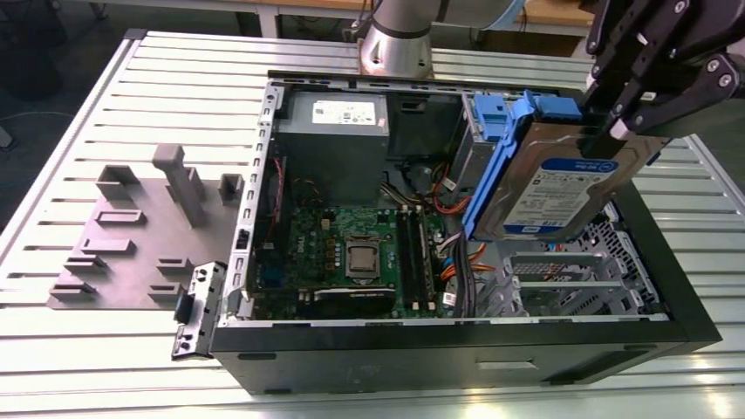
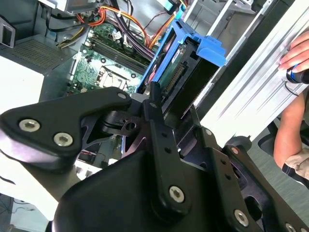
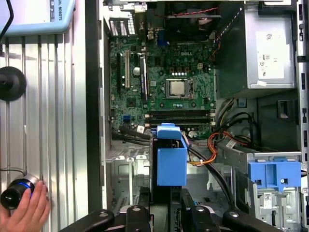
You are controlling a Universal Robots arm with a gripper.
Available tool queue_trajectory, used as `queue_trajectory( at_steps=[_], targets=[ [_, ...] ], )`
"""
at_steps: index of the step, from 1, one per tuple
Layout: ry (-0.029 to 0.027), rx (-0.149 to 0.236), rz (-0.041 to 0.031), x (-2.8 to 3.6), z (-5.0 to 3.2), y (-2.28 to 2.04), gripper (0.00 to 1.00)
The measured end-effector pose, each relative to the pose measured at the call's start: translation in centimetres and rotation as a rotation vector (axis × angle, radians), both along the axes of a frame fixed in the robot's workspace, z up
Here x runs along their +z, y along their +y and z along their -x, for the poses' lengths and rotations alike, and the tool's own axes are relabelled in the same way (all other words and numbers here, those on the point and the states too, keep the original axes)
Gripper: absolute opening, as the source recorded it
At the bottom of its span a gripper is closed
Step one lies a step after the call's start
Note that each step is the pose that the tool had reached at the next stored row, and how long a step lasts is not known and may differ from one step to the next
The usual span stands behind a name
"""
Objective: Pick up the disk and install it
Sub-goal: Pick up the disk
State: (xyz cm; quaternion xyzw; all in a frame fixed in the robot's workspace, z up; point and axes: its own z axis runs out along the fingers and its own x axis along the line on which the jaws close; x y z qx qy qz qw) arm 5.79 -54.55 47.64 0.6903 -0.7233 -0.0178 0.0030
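Black and jointed, my end effector (image 1: 608,131) is clamped on the flat silver-metal disk with blue plastic rails (image 1: 557,194). I hold it tilted in the air over the silver perforated metal cage (image 1: 559,279) inside the open black computer case (image 1: 466,349). A green motherboard (image 1: 349,253) lies beside the cage. The case sits on the slatted metal desk (image 1: 70,367), where a person's hand (image 3: 24,212) rests.

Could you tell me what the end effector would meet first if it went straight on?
Probably the bundle of cables beside the metal cage: the end effector holds the disk tilted down into the case, though depth is unclear.
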Motion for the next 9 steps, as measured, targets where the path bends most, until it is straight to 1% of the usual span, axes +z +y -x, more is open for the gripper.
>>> queue_trajectory(
  at_steps=[9],
  targets=[
    [0.0000, 0.000, 0.0001, 0.00, -0.27, -1.46, 0.35]
  ],
)
